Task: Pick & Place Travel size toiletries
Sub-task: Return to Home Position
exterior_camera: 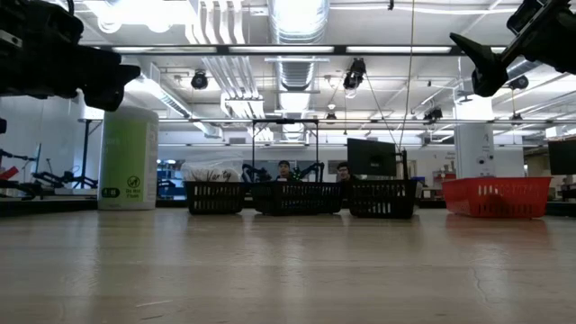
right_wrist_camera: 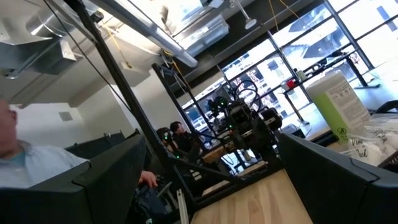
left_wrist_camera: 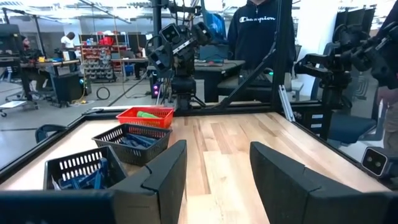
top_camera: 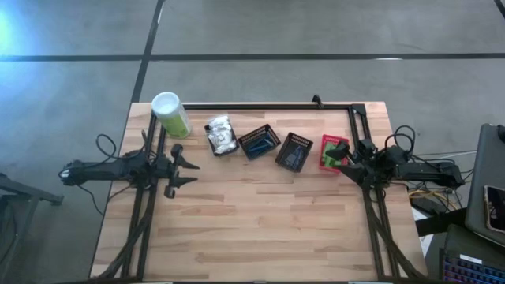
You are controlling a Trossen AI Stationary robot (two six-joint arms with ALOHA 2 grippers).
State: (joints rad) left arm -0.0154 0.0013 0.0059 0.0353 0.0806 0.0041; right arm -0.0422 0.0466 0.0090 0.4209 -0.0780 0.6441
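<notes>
The travel size toiletries lie along the far half of the table. A heap of white crinkly packets (top_camera: pixel 221 136) sits in a black basket. Dark slim items fill two black baskets (top_camera: pixel 259 142) (top_camera: pixel 293 151), and green tubes (left_wrist_camera: pixel 147 114) lie in a red basket (top_camera: pixel 330 151). My left gripper (top_camera: pixel 183 166) hangs open at the left, level, with only bare table between its fingers (left_wrist_camera: pixel 214 180). My right gripper (top_camera: pixel 341 156) stands open at the right, above the red basket's right side and tipped upward (right_wrist_camera: pixel 217 186). Neither holds anything.
A tall pale-green canister with a white lid (top_camera: pixel 170 114) stands at the far left, next to the white packets. A black frame rail (top_camera: pixel 260 105) runs along the far edge. Bare wood (top_camera: pixel 260 221) covers the near half. People stand beyond the table in the wrist views.
</notes>
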